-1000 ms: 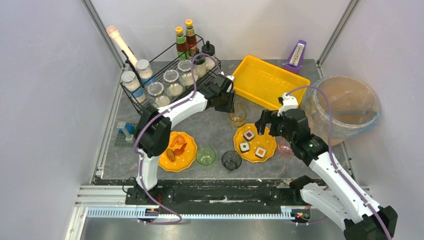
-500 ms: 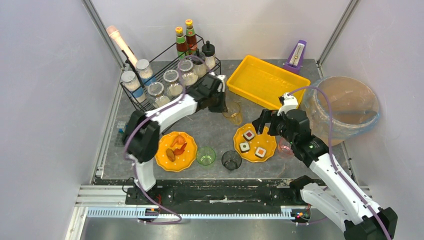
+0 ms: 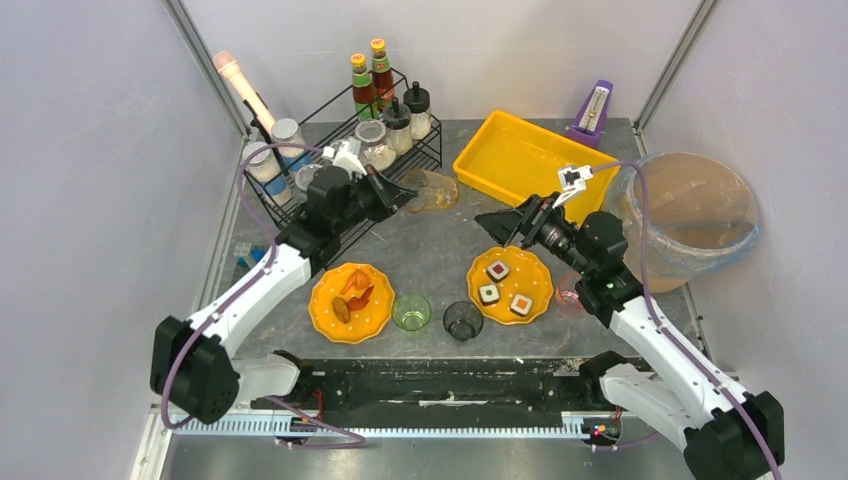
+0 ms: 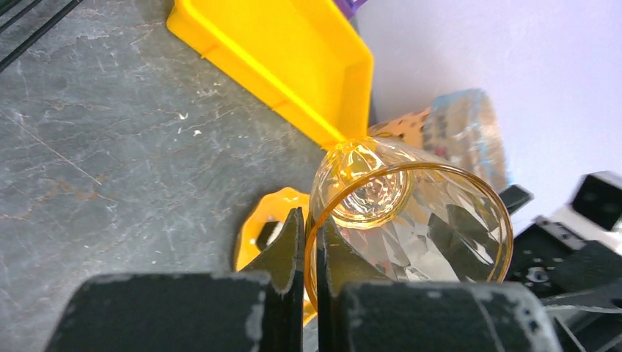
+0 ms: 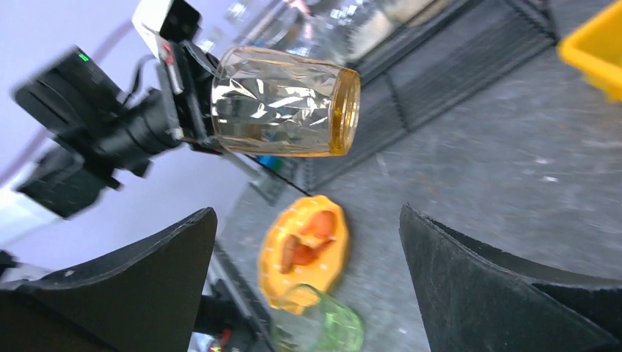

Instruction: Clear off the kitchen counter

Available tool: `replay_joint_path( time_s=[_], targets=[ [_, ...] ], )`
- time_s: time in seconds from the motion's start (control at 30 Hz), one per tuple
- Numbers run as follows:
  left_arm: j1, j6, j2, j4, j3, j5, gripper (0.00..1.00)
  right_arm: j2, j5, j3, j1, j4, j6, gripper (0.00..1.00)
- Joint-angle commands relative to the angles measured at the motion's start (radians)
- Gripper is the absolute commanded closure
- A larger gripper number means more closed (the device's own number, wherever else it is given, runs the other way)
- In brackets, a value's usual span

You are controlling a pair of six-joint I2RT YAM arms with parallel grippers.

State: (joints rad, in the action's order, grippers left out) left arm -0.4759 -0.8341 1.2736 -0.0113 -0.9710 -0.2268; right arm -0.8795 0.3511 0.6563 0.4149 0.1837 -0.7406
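The kitchen counter (image 3: 430,250) is a dark grey stone-look top. An amber faceted glass (image 3: 432,190) hangs on its side above it, and my left gripper (image 3: 405,196) is shut on its rim. In the left wrist view the fingers (image 4: 293,249) pinch the glass wall, one inside and one outside the amber glass (image 4: 411,213). My right gripper (image 3: 500,225) stands open, pointing left toward the glass, with nothing in it. In the right wrist view the amber glass (image 5: 282,103) lies beyond the wide-apart right gripper (image 5: 306,213).
On the counter stand an orange plate with food (image 3: 350,302), an orange plate with sushi pieces (image 3: 510,285), a green glass (image 3: 411,312), a dark glass (image 3: 462,320) and a pink glass (image 3: 570,295). A yellow tray (image 3: 525,165), wire rack of jars (image 3: 340,150) and lined bin (image 3: 690,215) stand behind.
My left gripper closed on the amber glass rim, lifted it off the counter, tipped it sideways and carried it back and left. My right gripper rose and turned toward it.
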Motion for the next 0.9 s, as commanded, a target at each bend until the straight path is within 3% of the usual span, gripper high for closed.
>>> replay_joint_path(
  time_s=[0.0, 0.33, 0.6, 0.87],
  targets=[
    [0.010, -0.207, -0.117, -0.209, 0.098, 0.037, 0.98, -0.044, 0.120, -0.092, -0.004, 0.448, -0.320, 0.02],
    [-0.016, -0.490, -0.237, -0.448, 0.276, 0.062, 0.98, -0.201, 0.097, -0.078, 0.026, 0.719, -0.554, 0.02],
    [-0.066, -0.559, -0.243, -0.531, 0.298, 0.076, 0.98, -0.329, 0.050, -0.013, 0.077, 0.767, -0.627, 0.02],
    [-0.118, -0.584, -0.228, -0.555, 0.320, 0.099, 0.98, -0.431, 0.063, -0.014, 0.098, 1.041, -0.776, 0.02]
  ],
)
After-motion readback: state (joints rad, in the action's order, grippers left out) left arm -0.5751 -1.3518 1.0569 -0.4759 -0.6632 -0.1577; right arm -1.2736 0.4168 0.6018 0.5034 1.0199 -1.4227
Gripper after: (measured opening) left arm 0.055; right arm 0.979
